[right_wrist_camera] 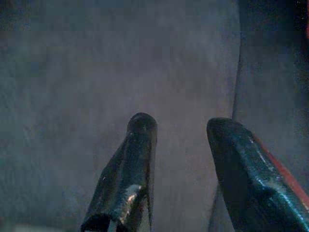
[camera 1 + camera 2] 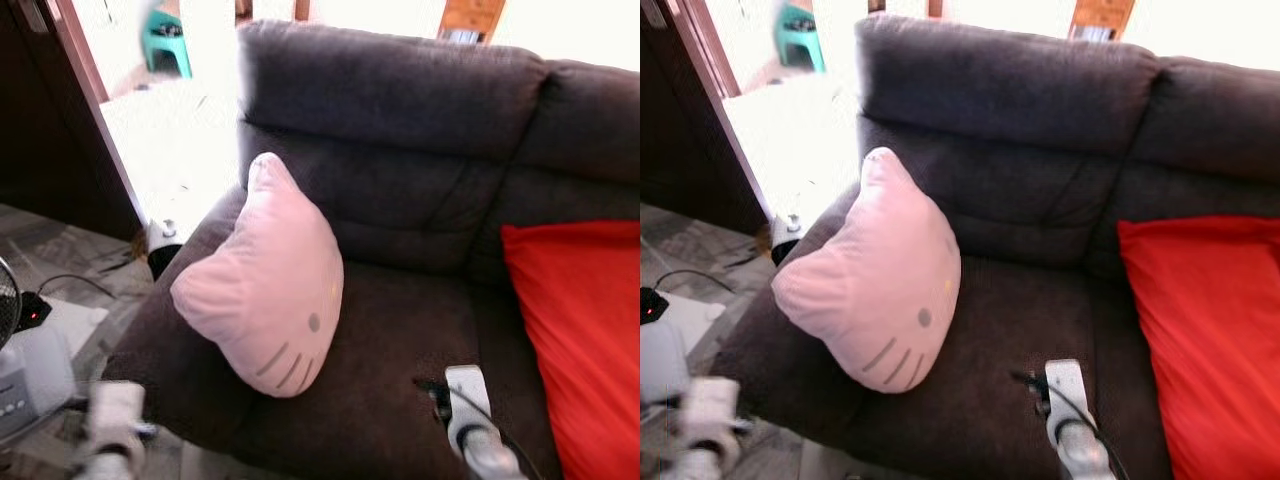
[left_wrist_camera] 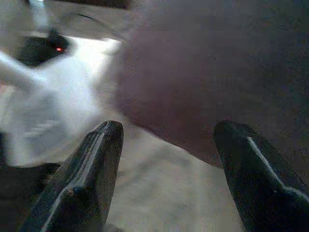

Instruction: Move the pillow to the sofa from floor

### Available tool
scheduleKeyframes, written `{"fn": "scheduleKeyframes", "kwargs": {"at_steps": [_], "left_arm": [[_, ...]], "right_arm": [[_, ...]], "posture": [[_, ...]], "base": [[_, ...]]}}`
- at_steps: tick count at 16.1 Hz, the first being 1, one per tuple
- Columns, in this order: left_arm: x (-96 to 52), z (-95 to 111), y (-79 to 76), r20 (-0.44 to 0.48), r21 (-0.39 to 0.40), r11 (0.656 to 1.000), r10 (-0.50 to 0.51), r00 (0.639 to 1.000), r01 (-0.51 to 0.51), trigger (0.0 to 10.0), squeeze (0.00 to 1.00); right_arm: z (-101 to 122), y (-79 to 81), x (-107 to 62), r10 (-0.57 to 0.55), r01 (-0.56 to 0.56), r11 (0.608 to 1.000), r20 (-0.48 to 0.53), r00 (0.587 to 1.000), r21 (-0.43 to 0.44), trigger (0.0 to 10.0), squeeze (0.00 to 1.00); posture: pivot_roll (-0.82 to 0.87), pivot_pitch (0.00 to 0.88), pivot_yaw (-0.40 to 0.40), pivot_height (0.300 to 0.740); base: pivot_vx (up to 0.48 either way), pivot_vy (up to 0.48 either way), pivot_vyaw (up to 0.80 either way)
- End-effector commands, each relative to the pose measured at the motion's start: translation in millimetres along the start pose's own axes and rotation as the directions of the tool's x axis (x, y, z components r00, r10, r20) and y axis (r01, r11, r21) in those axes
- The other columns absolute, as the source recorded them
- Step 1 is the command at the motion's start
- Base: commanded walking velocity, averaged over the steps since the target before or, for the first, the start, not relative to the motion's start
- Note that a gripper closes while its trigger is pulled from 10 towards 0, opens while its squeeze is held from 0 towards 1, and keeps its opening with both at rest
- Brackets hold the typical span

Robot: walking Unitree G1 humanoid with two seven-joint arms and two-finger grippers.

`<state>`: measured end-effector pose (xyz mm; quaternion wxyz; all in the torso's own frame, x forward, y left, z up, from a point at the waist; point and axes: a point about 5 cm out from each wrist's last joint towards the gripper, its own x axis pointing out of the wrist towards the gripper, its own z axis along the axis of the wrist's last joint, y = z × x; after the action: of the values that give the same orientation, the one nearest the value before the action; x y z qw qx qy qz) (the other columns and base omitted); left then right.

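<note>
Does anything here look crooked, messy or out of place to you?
Mostly tidy. The pink cat-face pillow is on the dark sofa but sits tilted, propped against the armrest with its face turned sideways. A red cushion lies on the next seat. Both claws are open and hold nothing.

The two eye views looked forward and down from head height at the dark grey sofa point(image 2: 400, 200), standing close to its front edge. Both shared the pink cat-face pillow point(image 2: 262, 285) against the sofa's left armrest and the red cushion point(image 2: 1210, 330) at the right; the right eye view sat slightly offset. The left wrist view looked along its hand point(image 3: 166, 169) close at the sofa's side and the floor. The right wrist view looked along its hand point(image 1: 186, 169) at the seat, very near.
</note>
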<state>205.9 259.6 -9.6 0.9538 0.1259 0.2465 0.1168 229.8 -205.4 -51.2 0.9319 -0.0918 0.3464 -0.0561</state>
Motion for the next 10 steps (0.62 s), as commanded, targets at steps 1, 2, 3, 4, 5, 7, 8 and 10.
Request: {"fn": "scheduleKeyframes", "kwargs": {"at_steps": [1, 2, 3, 4, 5, 7, 8, 10], "left_arm": [[2.0, -1, -11.8, 0.010, -0.033, 0.997, -0.069, 0.998, 0.069, 10.0, 0.00], [2.3, -2, -15.4, 0.016, -0.037, 0.996, -0.077, 0.997, 0.077, 10.0, 0.00], [2.9, -4, -16.6, 0.013, -0.037, 0.997, -0.074, 0.997, 0.075, 10.0, 0.00], [2.8, -13, -16.9, -0.019, -0.038, 0.998, -0.054, 0.998, 0.053, 10.0, 0.00], [2.1, -18, -17.2, -0.038, -0.051, 0.998, -0.047, 0.998, 0.045, 10.0, 0.00], [0.5, -25, -18.7, -0.056, -0.083, 0.995, -0.063, 0.996, 0.058, 10.0, 0.00], [0.3, -25, -19.4, -0.048, -0.091, 0.994, -0.066, 0.997, 0.062, 10.0, 0.00], [-0.7, -24, -22.4, -0.016, -0.142, 0.987, -0.076, 0.997, 0.073, 10.0, 0.00]], "right_arm": [[-13, 0.8, -2.8, -0.011, 0.014, 0.999, -0.062, 0.998, 0.046, 10.0, 0.00], [-15, 2.4, -3.5, -0.010, 0.014, 0.999, -0.070, 0.997, 0.049, 10.0, 0.00], [-16, 4.3, -4.0, -0.006, 0.011, 0.998, -0.070, 0.998, 0.059, 10.0, 0.00], [-17, 8.1, -4.9, 0.008, -0.002, 0.997, -0.062, 0.998, 0.082, 10.0, 0.00], [-16, 10.8, -5.2, 0.024, -0.020, 0.996, -0.052, 0.998, 0.088, 10.0, 0.00], [-14, 14.3, -5.2, 0.046, -0.042, 0.994, -0.035, 0.998, 0.101, 10.0, 0.00], [-14, 14.5, -5.1, 0.046, -0.042, 0.994, -0.034, 0.998, 0.100, 10.0, 0.00], [-12, 15.0, -4.6, 0.045, -0.042, 0.994, -0.033, 0.998, 0.104, 10.0, 0.00]], "posture": [[0.19, 0.082, -0.046, 0.740], [0.19, 0.076, -0.044, 0.740], [0.19, 0.071, -0.041, 0.740], [0.18, 0.071, -0.038, 0.740], [0.18, 0.071, -0.037, 0.740], [0.17, 0.087, -0.038, 0.740], [0.17, 0.089, -0.038, 0.740], [0.18, 0.095, -0.040, 0.740]], "base": [[0.000, 0.000, 0.00], [0.000, 0.000, 0.00], [0.000, 0.000, 0.00], [0.000, 0.000, 0.00], [0.000, 0.000, 0.00], [0.000, 0.000, 0.00], [0.000, 0.000, 0.00], [0.000, 0.000, 0.00]]}}
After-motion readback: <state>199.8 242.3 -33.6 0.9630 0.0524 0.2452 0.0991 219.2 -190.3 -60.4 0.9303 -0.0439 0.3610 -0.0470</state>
